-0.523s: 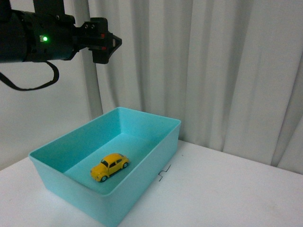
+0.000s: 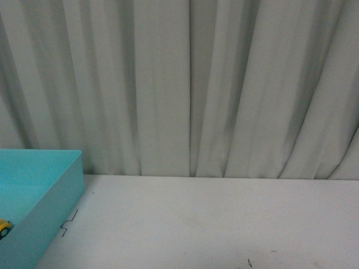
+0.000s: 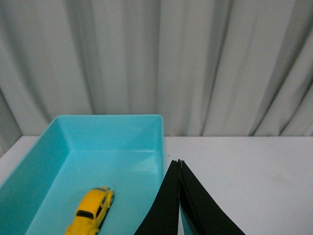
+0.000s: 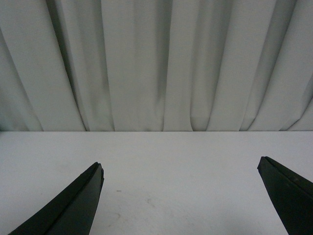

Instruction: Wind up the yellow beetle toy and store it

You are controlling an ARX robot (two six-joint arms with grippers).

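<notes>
The yellow beetle toy (image 3: 91,211) lies on the floor of a turquoise bin (image 3: 112,128), seen in the left wrist view. In the front view only a sliver of the toy (image 2: 4,228) shows at the left edge, inside the bin (image 2: 61,196). My left gripper (image 3: 179,163) is shut with nothing in it, its black fingers pressed together above the bin's right wall, apart from the toy. My right gripper (image 4: 180,165) stands open over bare white table, nothing between its fingers. Neither arm shows in the front view.
A white table (image 2: 213,224) runs up to a grey-white pleated curtain (image 2: 190,84) behind. A small black squiggle mark (image 2: 68,225) lies on the table beside the bin.
The front view has swung to the right: the bin and toy have slid to its left edge, and the left arm is no longer in it.
</notes>
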